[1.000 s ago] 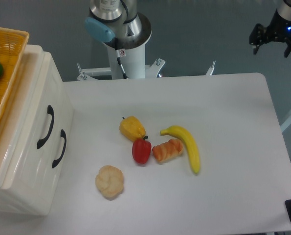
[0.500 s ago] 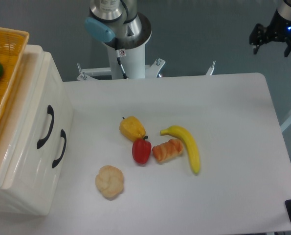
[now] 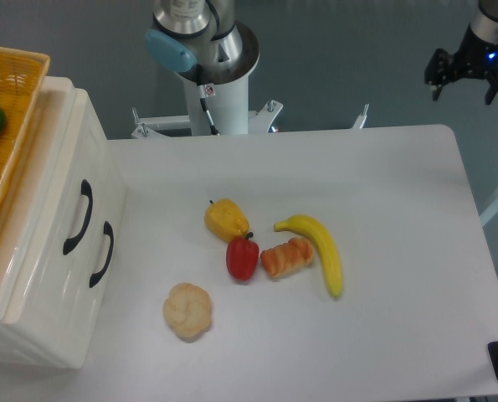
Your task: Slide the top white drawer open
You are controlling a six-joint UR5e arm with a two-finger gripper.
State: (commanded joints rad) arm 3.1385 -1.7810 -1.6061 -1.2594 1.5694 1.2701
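white table (image 3: 382, 184), grey-blue floor (image 3: 357, 50)

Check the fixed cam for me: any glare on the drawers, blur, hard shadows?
Fixed camera: sharp throughout, lighting even and diffuse. The glossy top drawer shows soft streak highlights, yet its black handle reads clearly. The banana and other food cast only faint, short shadows on the table. The gripper, top right, is small and dark against the background; its jaw state is hard to read.
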